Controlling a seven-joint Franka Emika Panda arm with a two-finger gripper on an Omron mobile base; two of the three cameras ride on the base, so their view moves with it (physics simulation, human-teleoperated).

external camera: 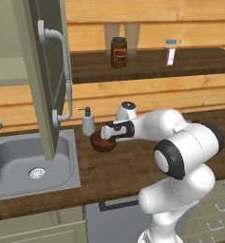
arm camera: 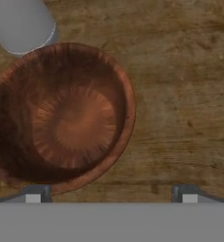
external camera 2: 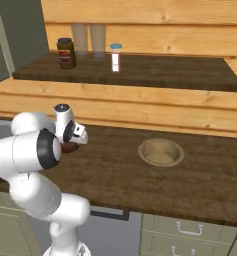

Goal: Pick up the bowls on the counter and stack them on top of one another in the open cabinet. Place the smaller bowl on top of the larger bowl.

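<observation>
The smaller bowl [external camera: 103, 144], dark reddish-brown and glossy, sits on the counter [external camera: 133, 171] beside the sink. My gripper [external camera: 106, 136] hovers just above it, pointing down. In the hand view the smaller bowl [arm camera: 61, 116] lies to the left. My gripper [arm camera: 111, 194] is open, with one fingertip [arm camera: 35, 194] over the bowl's near rim and the other over bare wood. The larger bowl [external camera 2: 160, 152], tan wood, rests farther right on the counter, well away from my gripper [external camera 2: 80, 136]. The cabinet [external camera: 7, 47] stands open at upper left, its door [external camera: 45, 71] swung out.
A white soap dispenser [external camera: 88, 122] stands just behind the smaller bowl. The grey sink [external camera: 28, 163] lies to its left, under the door's curved handle [external camera: 61, 76]. A dark jar [external camera: 118, 52] and a white bottle [external camera: 170, 52] stand on the upper shelf. Drawers [external camera 2: 190, 230] sit below the counter.
</observation>
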